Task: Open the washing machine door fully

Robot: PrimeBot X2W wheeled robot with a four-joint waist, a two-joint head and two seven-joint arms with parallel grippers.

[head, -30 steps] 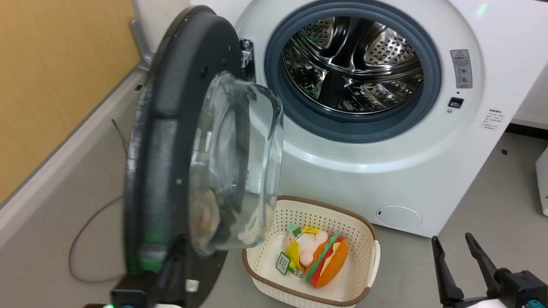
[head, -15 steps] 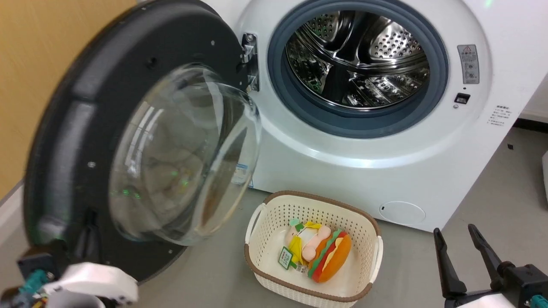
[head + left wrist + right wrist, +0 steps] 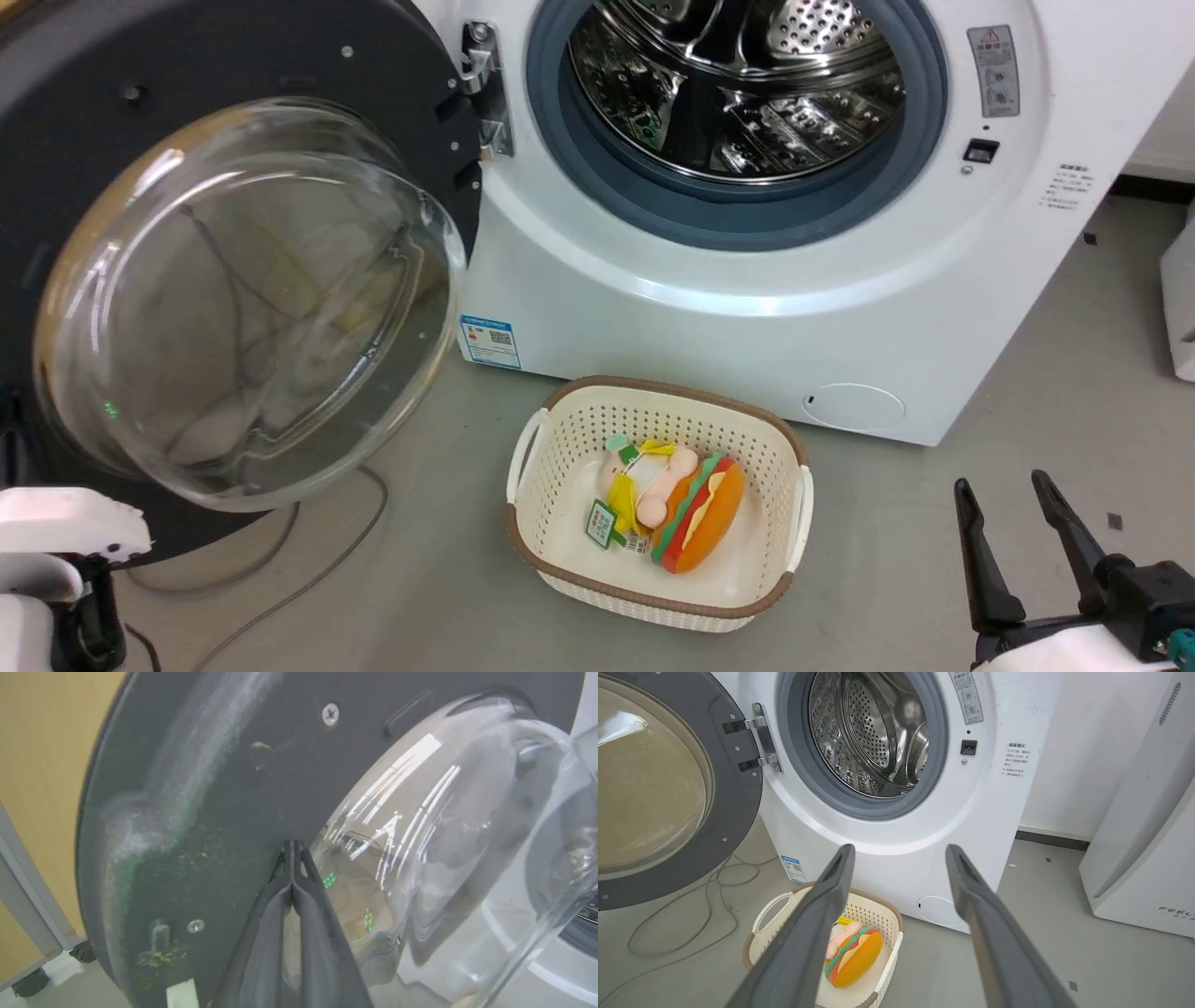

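The washing machine door [image 3: 280, 56] stands swung wide to the left, its matte black inner face and clear glass bowl [image 3: 243, 299] turned toward me. The white washing machine [image 3: 700, 308] shows its steel drum [image 3: 738, 84] and a blue label [image 3: 490, 341] low on the front. In the left wrist view my left gripper [image 3: 292, 845] is shut, its tips at the door [image 3: 210, 788] just beside the glass bowl, holding nothing. My left forearm [image 3: 56, 541] sits at the lower left. My right gripper [image 3: 1001, 483] is open and low at the right, away from the machine [image 3: 887, 858].
A cream basket [image 3: 560, 439] with a plush hot dog sits on the floor in front of the washer. A grey cable [image 3: 308, 560] loops under the door. A white FEELBIRD appliance [image 3: 1148, 835] stands to the right, a yellow wall panel [image 3: 42, 765] behind the door.
The door has swung from roughly edge-on to wide open on the left. My left arm followed it leftward. The head camera shifted; the right gripper stayed open.
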